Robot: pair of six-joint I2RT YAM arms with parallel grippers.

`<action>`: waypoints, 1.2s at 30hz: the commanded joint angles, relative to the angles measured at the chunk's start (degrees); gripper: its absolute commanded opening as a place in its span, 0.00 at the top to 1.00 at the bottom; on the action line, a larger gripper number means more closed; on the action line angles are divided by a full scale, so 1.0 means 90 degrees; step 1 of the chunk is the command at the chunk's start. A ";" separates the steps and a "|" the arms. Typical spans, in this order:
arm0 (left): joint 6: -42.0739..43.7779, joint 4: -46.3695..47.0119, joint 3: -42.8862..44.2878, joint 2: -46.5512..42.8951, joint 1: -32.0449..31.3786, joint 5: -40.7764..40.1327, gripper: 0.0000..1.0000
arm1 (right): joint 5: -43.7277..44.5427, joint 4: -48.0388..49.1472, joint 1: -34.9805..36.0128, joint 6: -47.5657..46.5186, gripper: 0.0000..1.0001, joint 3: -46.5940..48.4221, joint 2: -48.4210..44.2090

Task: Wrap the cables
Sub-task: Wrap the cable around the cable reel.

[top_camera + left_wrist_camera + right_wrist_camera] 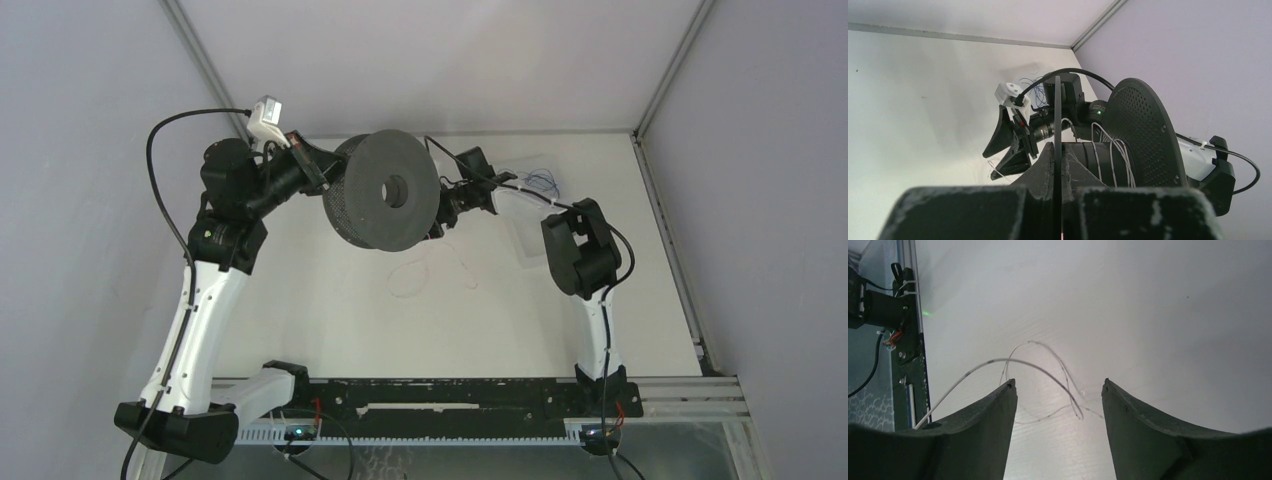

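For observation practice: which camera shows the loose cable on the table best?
Right wrist: the cable loops crisply below its open gripper. Top external shows faint loops; left wrist mainly turns wound on the spool.

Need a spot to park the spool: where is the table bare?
Bare: table between left arm and cable loops; strip between loops and front rail. Crowded: mid-back around the held spool and right arm; blue wire back right.

Top view: overhead from behind, whole table (pixel 320 290). Wrist views close: left along spool (pixel 1143 130) (shared with top), right facing table
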 commanded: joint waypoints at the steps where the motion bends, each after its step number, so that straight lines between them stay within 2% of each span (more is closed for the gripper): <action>1: -0.0216 0.0572 0.0478 -0.0116 -0.0011 0.0031 1.00 | -0.0121 0.0313 0.0073 0.0040 0.36 0.0395 0.0259; 8: -0.0286 0.0357 0.0517 -0.0092 0.0148 -0.0417 1.00 | -0.0488 0.0522 0.0075 0.0191 0.87 -0.0136 0.0071; 10: -0.0340 0.0304 0.0544 -0.0086 0.0257 -0.0645 1.00 | -0.0512 0.0595 0.0062 0.0246 0.99 -0.0437 -0.0122; 13: -0.0184 0.0003 0.0672 -0.0081 0.0394 -0.1357 1.00 | -0.0502 0.0708 0.0033 0.0373 1.00 -0.0988 -0.0505; 19: 0.0184 -0.0286 0.0928 0.0115 0.0561 -0.2994 1.00 | -0.0585 0.0249 0.0139 0.0446 1.00 -0.1931 -0.1355; 23: 0.0544 -0.0210 0.1033 0.0367 0.0591 -0.3930 1.00 | -0.0654 -0.0359 0.0490 0.0065 1.00 -0.2179 -0.1941; 29: 0.1416 0.0285 0.0842 0.0653 0.0484 -0.4892 1.00 | -0.0717 -0.1247 0.1147 -0.0562 1.00 -0.2078 -0.2855; 36: 0.2729 0.1358 -0.0170 0.0516 -0.0201 -0.5808 1.00 | -0.0583 -0.2329 0.1312 -0.0699 1.00 -0.0466 -0.3550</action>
